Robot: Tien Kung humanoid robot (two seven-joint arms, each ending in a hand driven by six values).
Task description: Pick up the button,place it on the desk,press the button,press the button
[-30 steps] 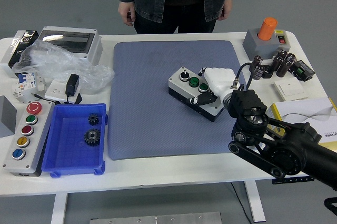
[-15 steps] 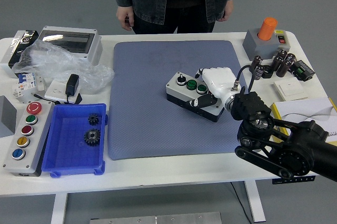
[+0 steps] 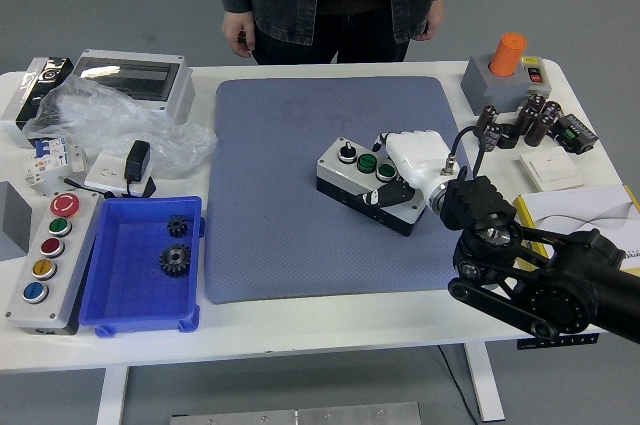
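Right hand (image 3: 410, 160) on button box (image 3: 368, 183), mid-mat (image 3: 280, 195).

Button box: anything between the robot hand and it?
No. The right robot hand is already on the button box, at its right end, on the blue mat. Nothing visible sits between them.

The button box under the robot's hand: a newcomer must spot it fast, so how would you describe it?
Find the blue-grey mat. On its right part lies the button box, grey, with one black and two green buttons, under the white right hand. The other box, off-mat, has five.
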